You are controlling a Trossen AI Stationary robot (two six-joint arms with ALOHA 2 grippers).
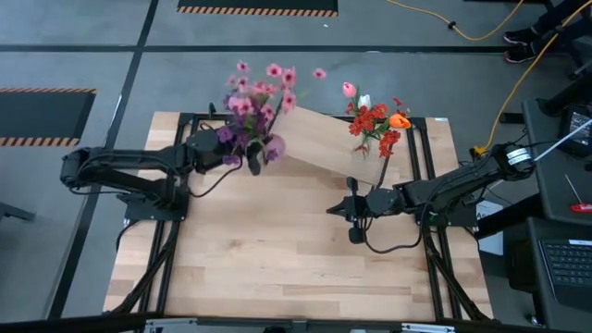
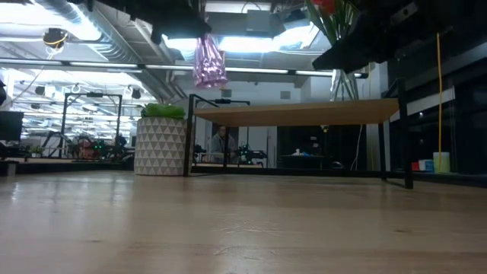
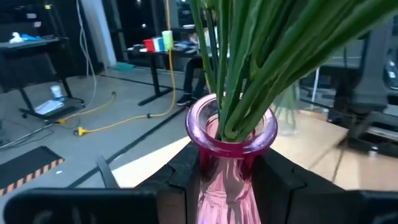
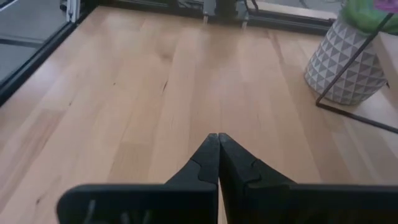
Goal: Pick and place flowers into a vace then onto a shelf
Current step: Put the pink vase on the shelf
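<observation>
My left gripper (image 1: 252,159) is shut on a pink glass vase (image 3: 229,143) that holds green stalks with pink and purple blossoms (image 1: 259,92). In the low view the vase (image 2: 209,61) hangs well above the table, higher than the shelf board (image 2: 304,113). The shelf (image 1: 333,143) is a light wooden board on black legs at the table's far middle. Red clusters and tulips (image 1: 377,122) stand in a clear vase (image 2: 344,80) on its right end. My right gripper (image 4: 217,152) is shut and empty, well above the table near the shelf's right end (image 1: 335,209). My left gripper pinches the pink vase at its neck (image 3: 227,165), just below the flared rim, between its two fingers (image 3: 180,177). The fingers come level from the table's left side. The vase stands upright in the hold, lifted clear of table and shelf, with its stalks rising from the mouth.
A white faceted pot with a spiky green plant (image 2: 161,144) stands on the table by the shelf's left legs; it also shows in the right wrist view (image 4: 347,65). The near half of the wooden tabletop (image 1: 277,268) is bare. Black frame rails (image 1: 157,268) run along both sides.
</observation>
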